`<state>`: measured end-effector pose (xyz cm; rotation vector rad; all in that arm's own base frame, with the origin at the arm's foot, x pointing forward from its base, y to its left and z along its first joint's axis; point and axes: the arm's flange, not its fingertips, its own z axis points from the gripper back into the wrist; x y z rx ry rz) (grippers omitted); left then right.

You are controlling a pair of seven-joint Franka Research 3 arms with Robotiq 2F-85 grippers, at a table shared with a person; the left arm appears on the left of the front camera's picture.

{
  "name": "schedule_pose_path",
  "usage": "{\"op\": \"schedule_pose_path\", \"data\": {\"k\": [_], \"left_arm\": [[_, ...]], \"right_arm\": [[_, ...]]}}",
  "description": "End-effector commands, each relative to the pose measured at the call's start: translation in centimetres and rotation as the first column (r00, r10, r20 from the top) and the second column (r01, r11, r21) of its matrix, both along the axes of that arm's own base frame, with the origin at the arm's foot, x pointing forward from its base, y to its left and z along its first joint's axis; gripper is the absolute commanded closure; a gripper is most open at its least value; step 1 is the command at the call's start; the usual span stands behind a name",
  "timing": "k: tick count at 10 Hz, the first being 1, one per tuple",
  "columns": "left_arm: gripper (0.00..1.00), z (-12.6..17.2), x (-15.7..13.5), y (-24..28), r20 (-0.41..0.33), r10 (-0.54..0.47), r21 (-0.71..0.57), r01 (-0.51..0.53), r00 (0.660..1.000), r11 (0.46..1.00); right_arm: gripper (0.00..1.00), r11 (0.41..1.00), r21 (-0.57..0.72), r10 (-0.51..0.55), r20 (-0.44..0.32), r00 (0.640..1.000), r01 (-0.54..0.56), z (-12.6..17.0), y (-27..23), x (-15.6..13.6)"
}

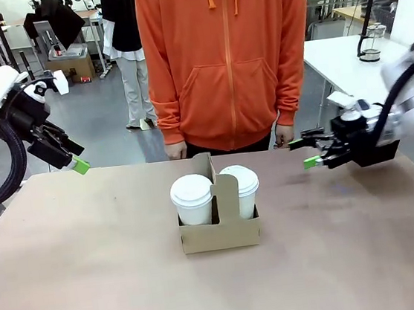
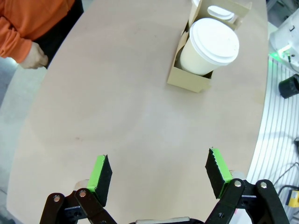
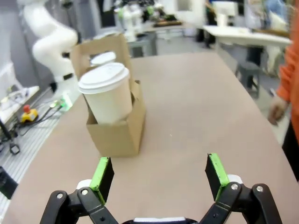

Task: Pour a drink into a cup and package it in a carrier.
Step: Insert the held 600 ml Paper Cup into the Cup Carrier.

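Bare brown tabletop (image 1: 95, 287) lies nearest. Mid-table stands the cardboard carrier (image 1: 220, 234), both slots filled: one lidded white cup (image 1: 193, 200) on the left, a second lidded cup (image 1: 241, 190) on the right, handle panel between. Left gripper (image 1: 72, 157) hangs released above the far-left edge; right gripper (image 1: 305, 153) released, well right of the carrier. Person's hands (image 1: 177, 150) rest at the far edge. Judgement: packaging looks complete; nothing obvious left.
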<state>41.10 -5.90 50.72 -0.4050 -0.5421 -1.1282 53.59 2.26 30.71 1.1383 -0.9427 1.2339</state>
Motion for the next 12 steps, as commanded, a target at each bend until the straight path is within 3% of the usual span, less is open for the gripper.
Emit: {"op": "schedule_pose_path", "data": {"k": [1,3,5,8,12], "left_arm": [[0.00,0.0,0.1,-0.1,0.008,0.008,-0.018,-0.008,1.000,1.000],[0.00,0.0,0.1,-0.1,0.008,0.008,-0.018,-0.008,1.000,1.000],[0.00,0.0,0.1,-0.1,0.008,0.008,-0.018,-0.008,1.000,1.000],[0.00,0.0,0.1,-0.1,0.008,0.008,-0.018,-0.008,1.000,1.000],[0.00,0.0,0.1,-0.1,0.008,0.008,-0.018,-0.008,1.000,1.000]], "right_arm": [[0.00,0.985,-0.134,-0.122,-0.067,0.990,0.113,3.3,-1.5,-3.7],[0.00,0.926,-0.275,-0.301,-0.123,0.946,0.259,4.5,-4.6,-6.1],[0.00,0.840,-0.380,-0.457,-0.111,0.883,0.387,5.0,-7.5,-9.1],[0.00,0.805,-0.400,-0.512,-0.097,0.854,0.438,4.8,-8.6,-11.7],[0.00,0.818,-0.374,-0.497,-0.080,0.864,0.437,4.4,-9.3,-11.1]]}}
